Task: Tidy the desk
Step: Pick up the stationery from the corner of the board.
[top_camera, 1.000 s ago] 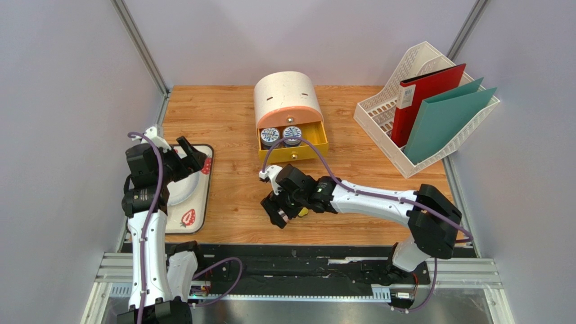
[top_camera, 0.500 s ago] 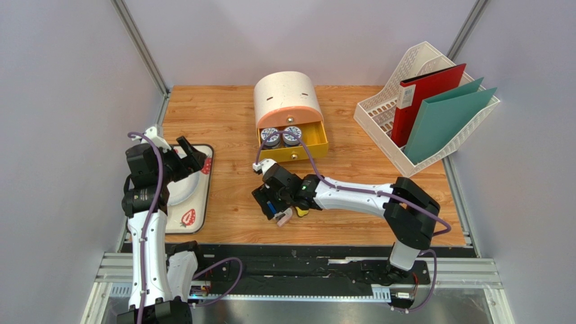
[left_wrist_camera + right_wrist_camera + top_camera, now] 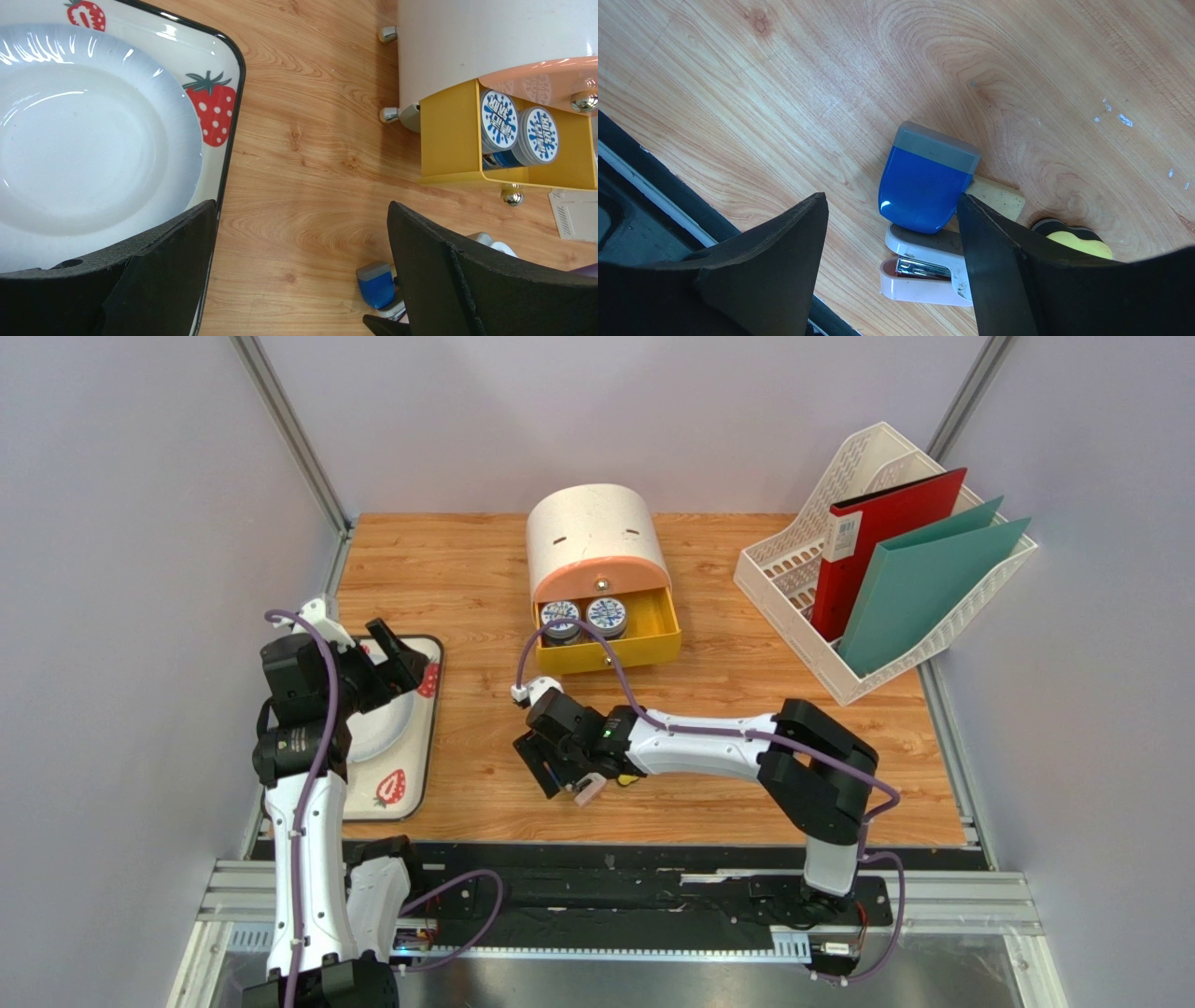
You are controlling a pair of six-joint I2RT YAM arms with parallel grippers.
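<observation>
The desk (image 3: 463,588) is light wood-grain. My right gripper (image 3: 558,760) hangs open low over a small cluster near the front middle. In the right wrist view the gripper (image 3: 892,203) has a blue, grey-capped block (image 3: 924,182) between its open fingers, beside a pink-white stapler (image 3: 927,269). A beige eraser (image 3: 997,197) and a yellow item (image 3: 1078,245) lie beside them. The jaws touch none of these. My left gripper (image 3: 390,658) is open and empty over the strawberry-print tray (image 3: 400,791) holding a white plate (image 3: 84,154).
A cream domed box (image 3: 595,539) stands at the back middle, its yellow drawer (image 3: 648,637) pulled open with two round blue-white tins (image 3: 584,616) inside. A white file rack (image 3: 786,574) at the back right holds a red folder (image 3: 884,546) and a teal folder (image 3: 926,581).
My right gripper has moved left along the desk, still open, and the stapler now shows at its right side. The left arm has not moved.
</observation>
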